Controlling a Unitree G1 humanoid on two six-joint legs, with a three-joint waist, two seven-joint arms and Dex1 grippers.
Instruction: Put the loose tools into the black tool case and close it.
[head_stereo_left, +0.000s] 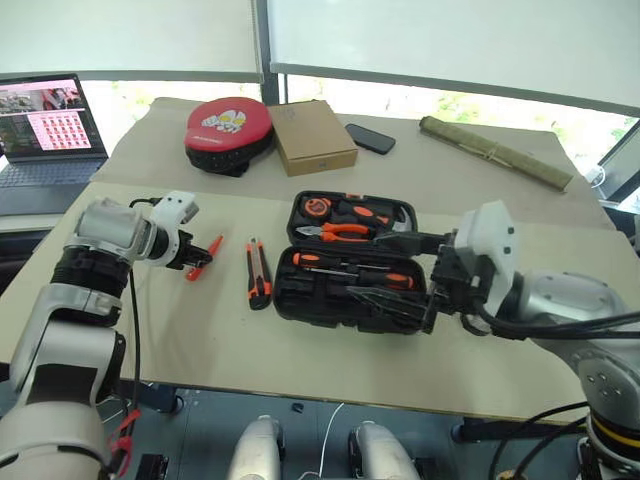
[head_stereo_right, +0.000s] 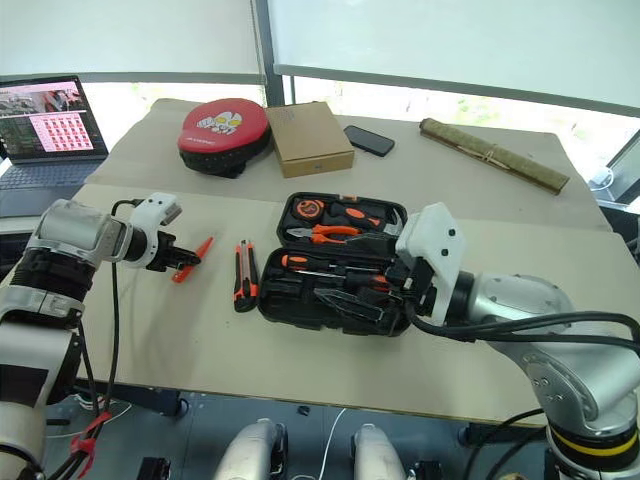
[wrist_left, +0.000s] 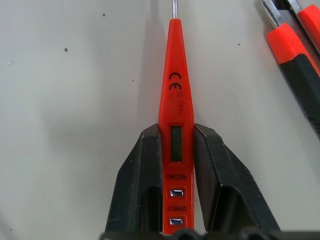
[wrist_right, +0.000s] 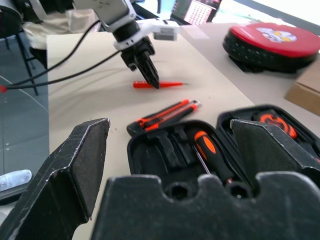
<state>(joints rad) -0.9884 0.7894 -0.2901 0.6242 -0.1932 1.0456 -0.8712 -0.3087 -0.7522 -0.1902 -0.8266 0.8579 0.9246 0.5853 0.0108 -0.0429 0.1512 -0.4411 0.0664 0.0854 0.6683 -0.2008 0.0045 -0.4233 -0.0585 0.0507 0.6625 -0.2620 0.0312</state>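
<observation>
**A:** What is on the tabletop and where does the case sit?

**B:** The black tool case lies open near the middle of the tabletop, lid folded back away from the robot. An orange-and-black-handled screwdriver rests in the near half, and orange-handled pliers sit in the far half. Just left of the case an orange-and-black utility knife lies flat on the tabletop, apart from the case.

**A:** And the left tool?

**B:** The left tool reaches down to the tabletop, left of the knife. Its two black fingers are clamped on a slim all-orange tester screwdriver, one pressing each side of the handle. The tester lies along the tabletop with its metal tip pointing away from the fingers.

**A:** The right one?

**B:** The right tool hangs at the right end of the open case with its fingers spread wide apart and nothing between them.

**A:** Anything further back?

**B:** Along the far side of the tabletop are a round red-and-black pad, a brown cardboard box just beside it, a black phone and a long olive rolled bundle. An open laptop stands at the far left
</observation>
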